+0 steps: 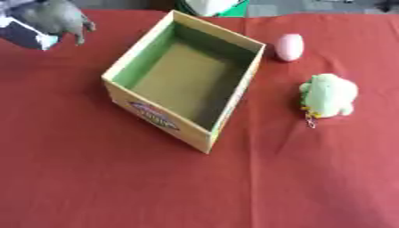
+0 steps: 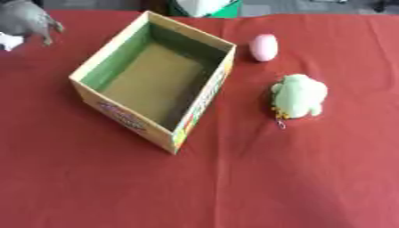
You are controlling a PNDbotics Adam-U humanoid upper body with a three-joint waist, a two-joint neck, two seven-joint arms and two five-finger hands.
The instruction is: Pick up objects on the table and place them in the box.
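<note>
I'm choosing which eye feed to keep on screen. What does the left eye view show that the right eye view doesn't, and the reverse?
The left eye view shows more of the dark and white wrist behind the left hand, whose fingers hang curled.

The right eye view shows more of the outer face of the box's right wall, with its colourful print.

Both show the open cardboard box with nothing in it, the pink egg-shaped object, the light green plush toy and the red tablecloth. Neither shows the right hand.

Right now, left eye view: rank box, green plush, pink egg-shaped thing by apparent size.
1. box
2. green plush
3. pink egg-shaped thing, which sits farther from the camera, so it may look slightly smaller than it is.
</note>
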